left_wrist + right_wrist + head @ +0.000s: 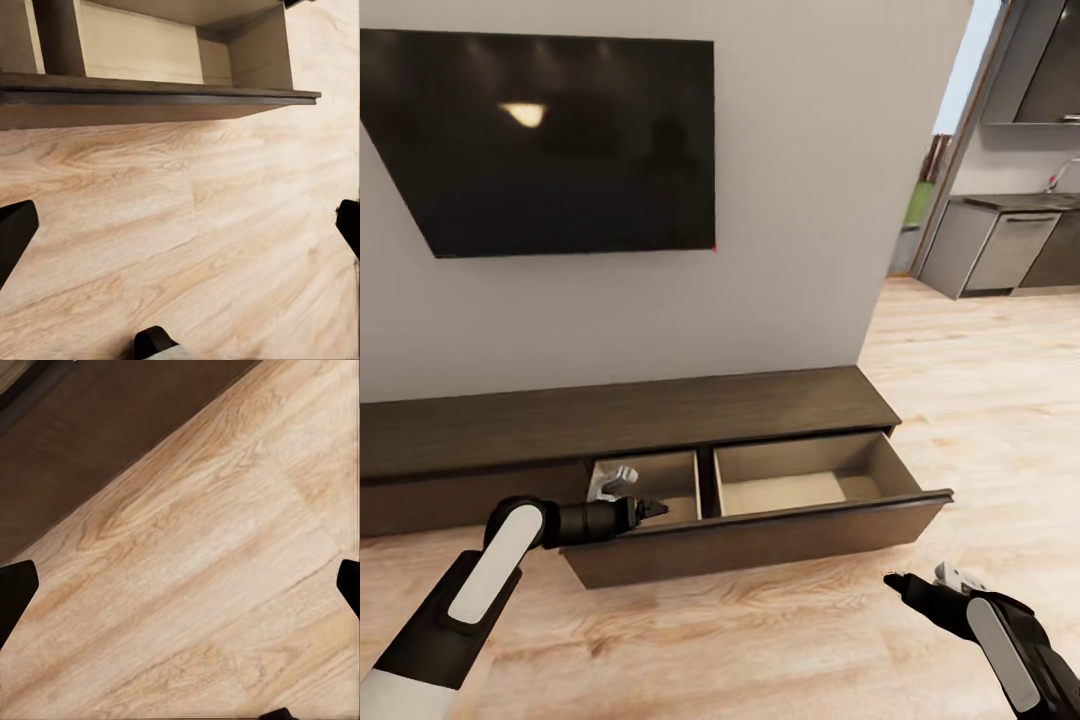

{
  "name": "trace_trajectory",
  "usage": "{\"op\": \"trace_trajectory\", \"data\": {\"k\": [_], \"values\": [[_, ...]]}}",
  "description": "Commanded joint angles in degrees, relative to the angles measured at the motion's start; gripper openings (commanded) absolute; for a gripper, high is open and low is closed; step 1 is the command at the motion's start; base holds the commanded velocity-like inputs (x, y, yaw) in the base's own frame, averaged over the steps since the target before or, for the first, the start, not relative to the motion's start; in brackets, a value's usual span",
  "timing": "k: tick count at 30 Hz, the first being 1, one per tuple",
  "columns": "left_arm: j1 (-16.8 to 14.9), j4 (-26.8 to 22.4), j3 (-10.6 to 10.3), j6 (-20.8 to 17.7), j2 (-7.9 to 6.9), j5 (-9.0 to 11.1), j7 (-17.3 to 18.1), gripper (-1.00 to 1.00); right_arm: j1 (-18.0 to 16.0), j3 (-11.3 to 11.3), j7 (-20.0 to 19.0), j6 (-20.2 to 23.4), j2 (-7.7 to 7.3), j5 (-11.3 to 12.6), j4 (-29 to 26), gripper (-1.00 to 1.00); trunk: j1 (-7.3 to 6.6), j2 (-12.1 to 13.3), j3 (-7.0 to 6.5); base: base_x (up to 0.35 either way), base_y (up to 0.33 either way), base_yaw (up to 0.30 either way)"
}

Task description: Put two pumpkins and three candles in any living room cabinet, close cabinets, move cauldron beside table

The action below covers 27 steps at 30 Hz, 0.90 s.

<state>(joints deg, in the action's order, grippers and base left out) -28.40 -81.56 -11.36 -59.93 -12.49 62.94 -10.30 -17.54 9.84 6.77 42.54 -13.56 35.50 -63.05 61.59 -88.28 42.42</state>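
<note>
The long, low dark brown wood cabinet (pixel 660 420) sits under the black TV. Its wide drawer (pixel 760 525) is pulled out, so closing is left to do. No pumpkin or candle can be seen in its pale boxes. By the drawer's left end, the left gripper (pixel 650 509) has wide, empty jaws. Off the drawer's right corner, the right gripper (pixel 920 582) is wide and empty too. Bare wood floor (pixel 980 400) past that corner gives room.

You have the cabinet (pixel 660 420) drawer (pixel 760 520) pulled out, its compartments empty; your left gripper (pixel 650 509) hovers at its front edge, right gripper (pixel 910 583) well apart.
</note>
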Motion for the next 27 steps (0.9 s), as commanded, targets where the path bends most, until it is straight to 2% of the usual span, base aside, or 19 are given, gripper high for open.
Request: {"op": "trace_trajectory", "data": {"k": [1, 3, 6, 9, 14, 27], "values": [[-0.04, -0.07, -0.41, -0.07, -0.11, 0.71, -2.19, 1.0, -0.04, -0.06, 0.52, 0.23, 0.11, 0.57, -0.06, 1.0, -0.23, 0.39, -0.12, 0.0, 0.0, -0.281], [-0.05, -0.12, -1.75, -0.07, -0.07, 0.74, -6.31, 1.0, -0.04, -0.64, 0.52, 0.24, 0.49, 0.36, -0.06, 1.0, -0.67, 1.19, -0.43, 0.0, 0.0, -0.279], [-0.08, -0.02, -3.82, -0.07, 0.07, 0.76, -10.41, 1.0, -0.07, -1.77, 0.52, 0.25, 0.85, 0.15, -0.06, 1.0, -1.33, 2.39, -0.89, 0.0, 0.0, -0.277], [-0.25, 0.04, -5.44, -0.07, 0.14, 0.77, -12.68, 1.0, -0.1, -2.48, 0.52, 0.26, 1.07, 0.02, -0.06, 1.0, -1.77, 3.2, -1.17, 0.0, 0.0, -0.275], [-0.4, 0.25, -6.4, -0.07, -0.05, 0.84, -14.33, 1.0, -0.12, -3.02, 0.52, 0.21, 1.11, 0.22, -0.01, 1.0, -1.77, 3.2, -1.01, 0.0, 0.0, -0.272], [-0.42, -0.31, -6.67, -0.07, 0.16, 0.78, -15.0, 1.0, -0.21, -2.87, 0.48, 0.21, 1.0, 0.43, 0.35, 1.0, -1.77, 3.2, -0.54, 0.0, -0.025, -0.27]]}}
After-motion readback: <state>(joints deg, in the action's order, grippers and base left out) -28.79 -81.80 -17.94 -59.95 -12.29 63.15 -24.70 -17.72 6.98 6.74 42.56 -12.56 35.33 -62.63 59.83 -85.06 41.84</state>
